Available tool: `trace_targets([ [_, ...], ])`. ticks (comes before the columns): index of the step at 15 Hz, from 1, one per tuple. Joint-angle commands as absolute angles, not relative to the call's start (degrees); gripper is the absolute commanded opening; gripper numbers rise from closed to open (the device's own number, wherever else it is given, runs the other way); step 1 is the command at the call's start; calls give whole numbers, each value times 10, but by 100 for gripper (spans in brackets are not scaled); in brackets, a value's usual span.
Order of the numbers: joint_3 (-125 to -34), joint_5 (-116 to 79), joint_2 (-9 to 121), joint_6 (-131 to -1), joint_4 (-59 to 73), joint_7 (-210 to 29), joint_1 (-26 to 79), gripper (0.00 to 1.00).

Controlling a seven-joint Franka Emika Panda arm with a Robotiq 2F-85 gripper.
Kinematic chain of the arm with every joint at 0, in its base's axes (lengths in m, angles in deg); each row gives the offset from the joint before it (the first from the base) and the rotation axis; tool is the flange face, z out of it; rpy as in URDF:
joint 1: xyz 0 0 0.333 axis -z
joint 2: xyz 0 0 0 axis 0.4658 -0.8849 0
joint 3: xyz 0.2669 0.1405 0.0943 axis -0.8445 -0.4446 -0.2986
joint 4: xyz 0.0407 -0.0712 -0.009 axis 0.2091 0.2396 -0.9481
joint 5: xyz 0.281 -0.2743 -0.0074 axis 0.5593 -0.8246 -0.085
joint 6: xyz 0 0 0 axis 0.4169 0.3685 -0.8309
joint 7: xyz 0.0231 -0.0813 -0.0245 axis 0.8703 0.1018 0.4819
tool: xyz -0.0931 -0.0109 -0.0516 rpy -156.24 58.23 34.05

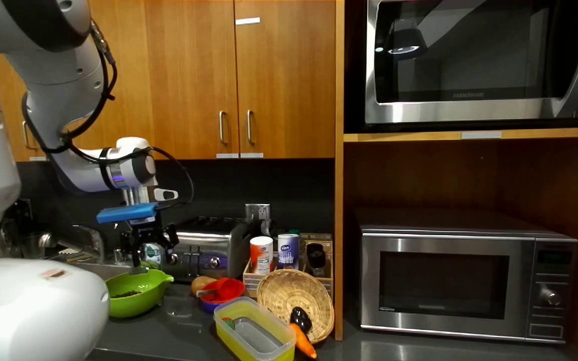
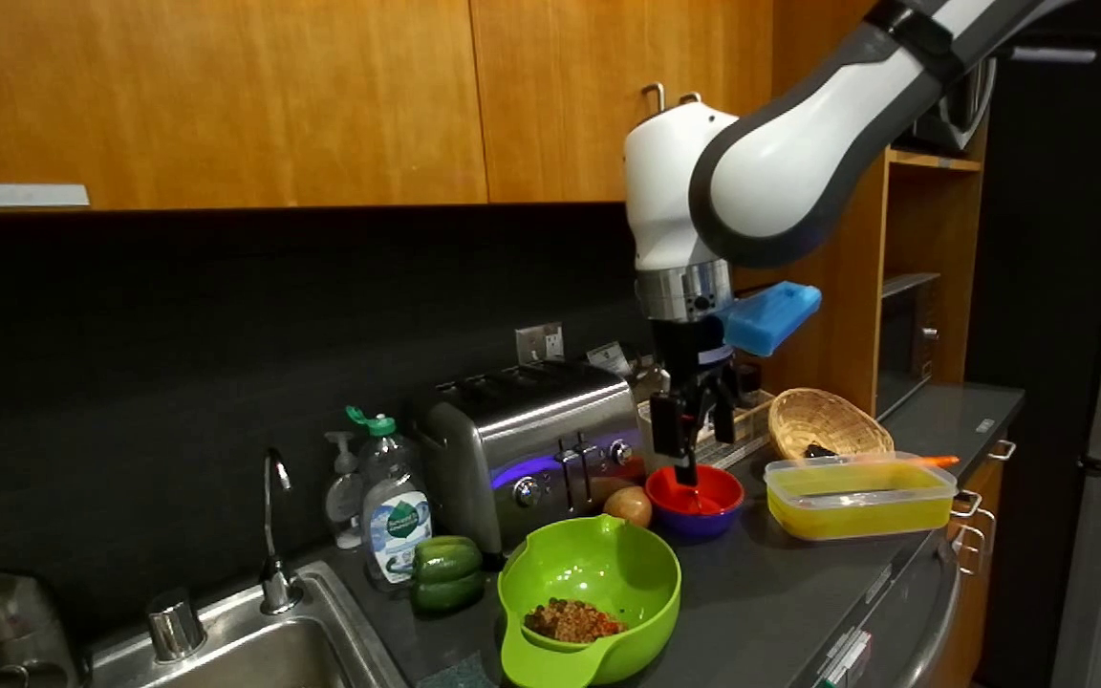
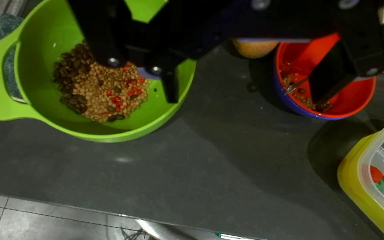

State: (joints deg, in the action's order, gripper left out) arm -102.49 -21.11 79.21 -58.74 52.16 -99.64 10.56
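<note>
My gripper (image 3: 245,96) is open wide with nothing between its fingers. It also shows in both exterior views (image 1: 153,255) (image 2: 703,449), pointing down above the counter. In the wrist view one finger overlaps the green bowl (image 3: 105,136), which holds dark beans (image 3: 75,63), pale lentil-like grains (image 3: 102,90) and red bits. The other finger overlaps a red-lined blue bowl (image 3: 288,100). That bowl holds a few grains and a metal utensil tip (image 3: 293,86). A round brown item (image 3: 255,49) lies between the bowls, partly hidden by the gripper.
A yellow container (image 3: 355,170) with a small red-and-green object (image 3: 377,176) stands at the right. The toaster (image 2: 550,449), soap bottle (image 2: 398,516), green pepper (image 2: 445,573) and sink faucet (image 2: 278,573) are nearby. A wicker basket (image 1: 274,286) leans by the carrot (image 1: 303,343).
</note>
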Motion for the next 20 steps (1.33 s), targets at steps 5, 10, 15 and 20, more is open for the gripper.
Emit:
trace_targets([
  [5,-1030,-217,800,-576,525,-1011,104,100],
  [10,-1028,-201,789,-563,506,-1004,102,100],
  [15,-1017,-199,777,-488,411,-972,110,100],
  [20,-998,-188,754,-360,274,-929,126,100],
])
